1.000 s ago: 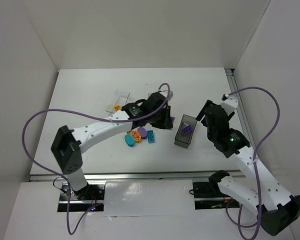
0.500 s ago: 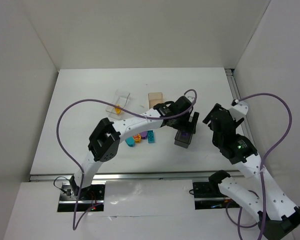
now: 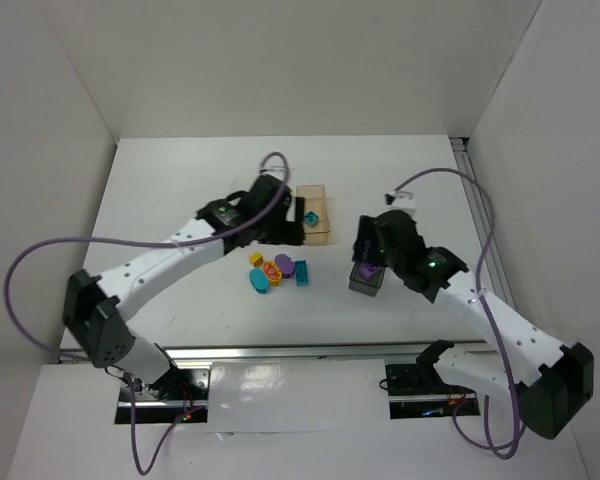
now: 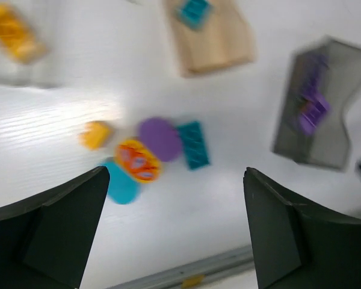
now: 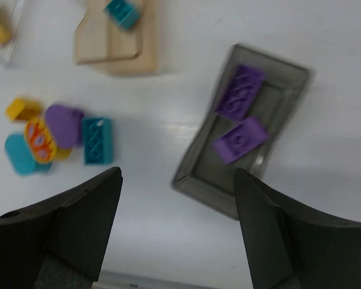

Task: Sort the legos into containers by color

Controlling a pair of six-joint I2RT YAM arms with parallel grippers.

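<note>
A loose pile of legos lies mid-table: a yellow brick, an orange oval, a purple oval, a teal brick and a teal oval. The tan box holds one teal piece. Two purple bricks lie in the dark grey box. A yellow brick sits in the clear tray, which the left arm hides from above. My left gripper hovers open and empty beside the tan box. My right gripper hangs open and empty over the grey box.
White walls close in the table on the left, back and right. A metal rail runs along the near edge. Purple cables loop off both arms above the table.
My left arm swung right over the grey box, opened its jaws, then came back to the tan box. A second purple brick now lies in the grey box. My right arm moved left over it.
</note>
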